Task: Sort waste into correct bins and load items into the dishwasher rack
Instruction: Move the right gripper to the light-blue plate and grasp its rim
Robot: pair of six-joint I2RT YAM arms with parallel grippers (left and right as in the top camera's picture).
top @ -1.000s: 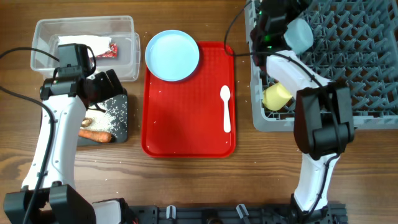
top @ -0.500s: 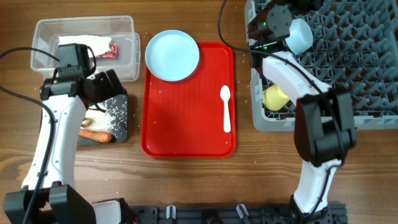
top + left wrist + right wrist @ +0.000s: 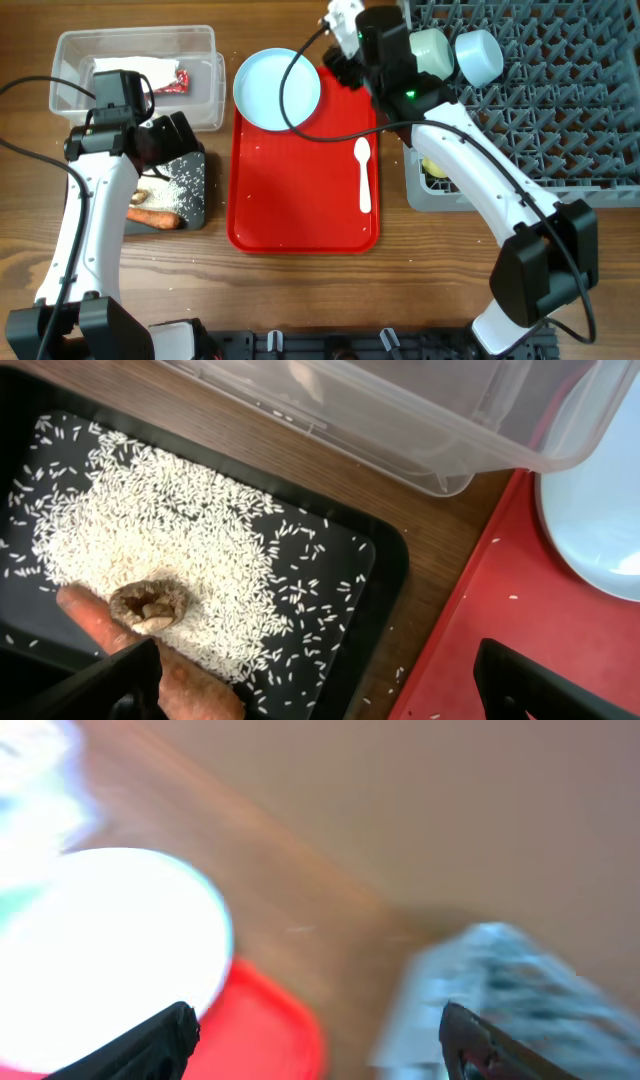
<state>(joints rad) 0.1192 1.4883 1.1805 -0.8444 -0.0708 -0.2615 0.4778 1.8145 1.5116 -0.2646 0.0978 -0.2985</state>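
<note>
The light blue plate (image 3: 277,88) lies at the far left corner of the red tray (image 3: 300,200), with the white spoon (image 3: 363,175) on the tray's right. My right gripper (image 3: 345,55) is open and empty, hovering by the plate's right edge; its wrist view is blurred (image 3: 320,1040). The mint green bowl (image 3: 430,50), light blue bowl (image 3: 478,55) and yellow cup (image 3: 435,168) sit in the grey rack (image 3: 560,120). My left gripper (image 3: 330,690) is open over the black tray (image 3: 350,630), which holds rice (image 3: 170,540), brown lump (image 3: 150,605) and carrot (image 3: 190,680).
The clear tub (image 3: 135,75) at the far left holds the white napkin (image 3: 130,68) and red wrapper (image 3: 180,80). It stands right behind the black tray (image 3: 195,200). A few rice grains lie on the red tray (image 3: 500,620). The rack fills the right side.
My right arm has swung left from the rack's far-left corner to the plate. The mint green bowl now shows in the rack beside the blue bowl. The left arm has not moved.
</note>
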